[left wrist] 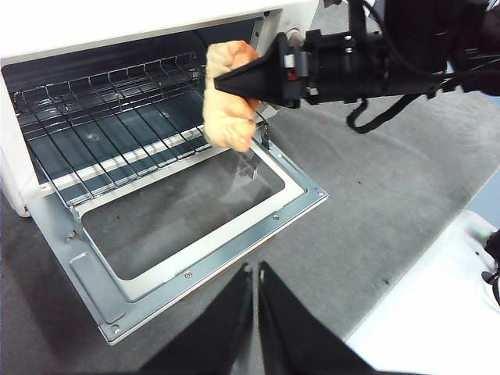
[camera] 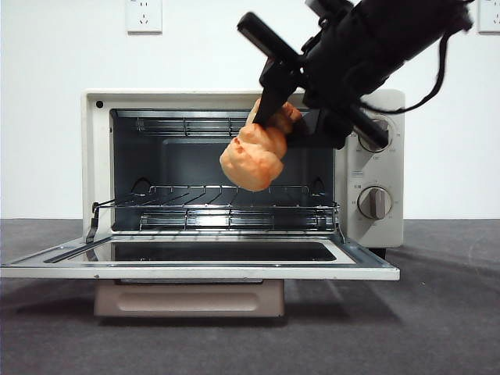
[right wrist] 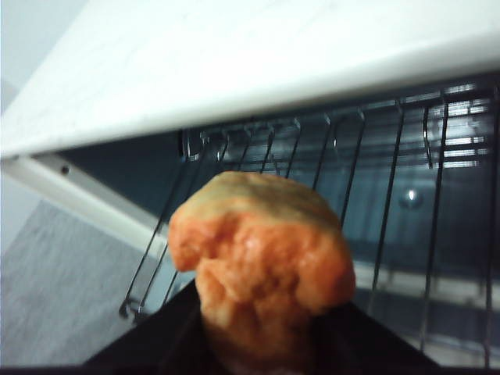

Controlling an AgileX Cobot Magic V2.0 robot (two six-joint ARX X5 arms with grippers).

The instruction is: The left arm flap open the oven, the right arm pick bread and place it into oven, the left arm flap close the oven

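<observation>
The cream-white oven (camera: 375,148) stands with its glass door (camera: 203,262) flapped down flat; the wire rack (camera: 226,205) inside is bare. My right gripper (camera: 285,117) comes in from the upper right, shut on the golden-orange bread (camera: 254,156), and holds it in the air in front of the oven mouth, above the rack's right part. The bread takes up the lower middle of the right wrist view (right wrist: 262,266) and shows in the left wrist view (left wrist: 228,105) over the door's far edge. My left gripper (left wrist: 256,281) is shut and empty, hovering short of the open door (left wrist: 195,234).
The oven's two grey knobs (camera: 375,201) sit on its right panel behind the right arm. A cable (camera: 433,74) hangs off that arm. A white surface (left wrist: 437,320) lies beside the grey mat near the left gripper.
</observation>
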